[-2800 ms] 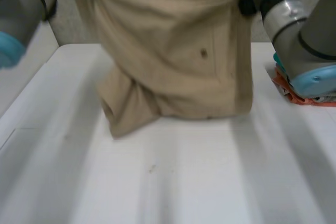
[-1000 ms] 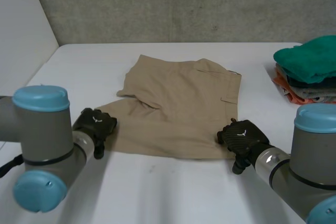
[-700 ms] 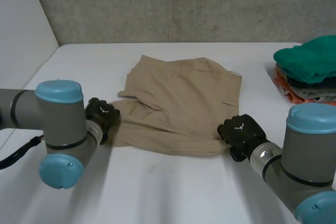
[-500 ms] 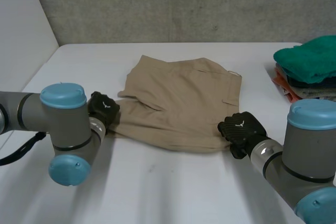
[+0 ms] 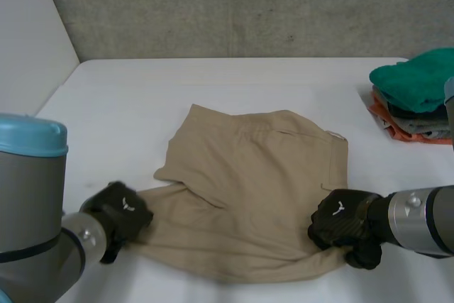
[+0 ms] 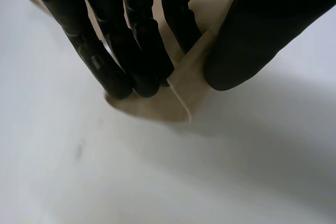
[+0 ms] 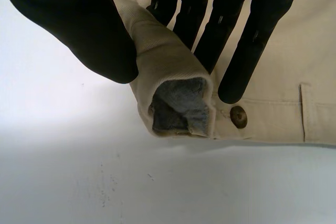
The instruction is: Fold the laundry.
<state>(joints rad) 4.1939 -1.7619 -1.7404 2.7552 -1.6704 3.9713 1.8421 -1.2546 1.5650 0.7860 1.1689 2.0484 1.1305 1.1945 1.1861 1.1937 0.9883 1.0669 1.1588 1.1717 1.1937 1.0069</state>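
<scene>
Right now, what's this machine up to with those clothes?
The two-armed robot is working on a pair of tan shorts that lies spread on the white table. Its left hand pinches the near left corner of the cloth between fingers and thumb. Its right hand pinches the near right corner, by a button. The shorts are not yet folded. A pile of folded clothes sits at the table's far right.
</scene>
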